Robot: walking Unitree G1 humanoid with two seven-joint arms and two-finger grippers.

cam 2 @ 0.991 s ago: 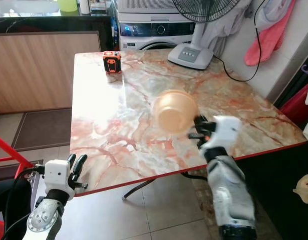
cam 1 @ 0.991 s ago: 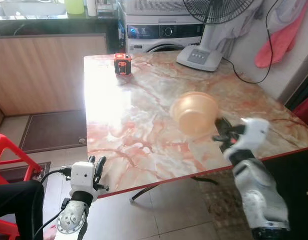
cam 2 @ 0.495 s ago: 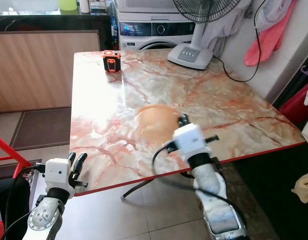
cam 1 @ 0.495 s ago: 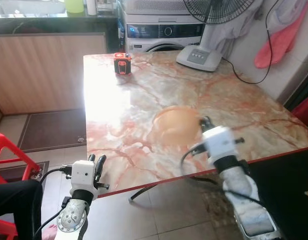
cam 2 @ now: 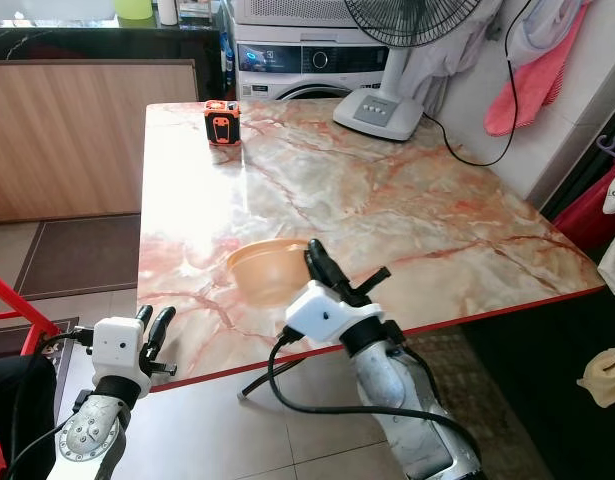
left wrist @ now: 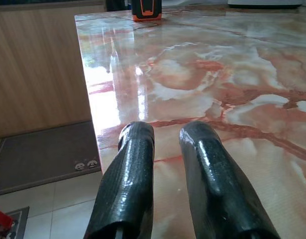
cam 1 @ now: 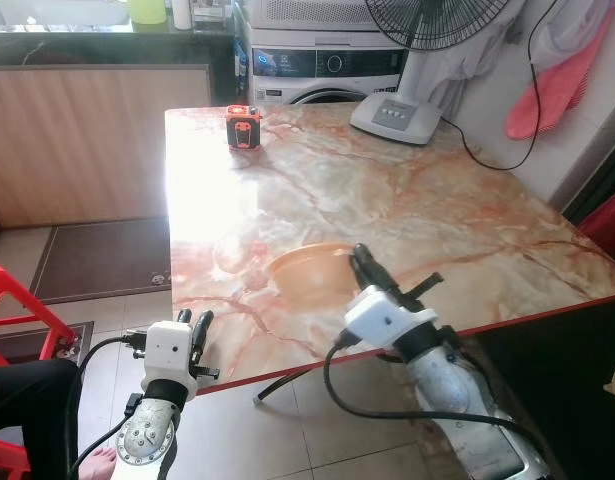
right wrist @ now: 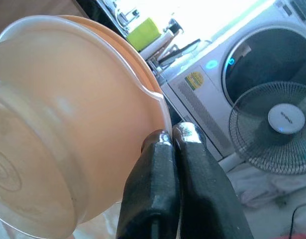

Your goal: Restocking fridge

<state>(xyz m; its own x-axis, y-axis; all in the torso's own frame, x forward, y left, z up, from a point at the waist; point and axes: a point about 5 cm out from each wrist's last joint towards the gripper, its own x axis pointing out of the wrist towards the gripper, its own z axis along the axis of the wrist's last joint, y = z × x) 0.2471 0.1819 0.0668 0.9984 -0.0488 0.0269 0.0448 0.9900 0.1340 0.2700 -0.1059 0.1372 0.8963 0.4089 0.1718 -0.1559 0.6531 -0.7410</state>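
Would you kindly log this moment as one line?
right gripper: shut on orange bowl rim | bowl: over marble table front | left gripper: idle by table edge

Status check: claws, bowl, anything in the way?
Right claw shut on translucent orange plastic bowl rim, low over marble table. Left claw idle, open, at table's near edge. Small orange-black device far off.

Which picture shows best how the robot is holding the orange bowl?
The right wrist view: the right gripper is pinched shut on the rim of the orange bowl, seen up close. Both eye views show the bowl small, low over the marble table, its grip partly hidden by the wrist.
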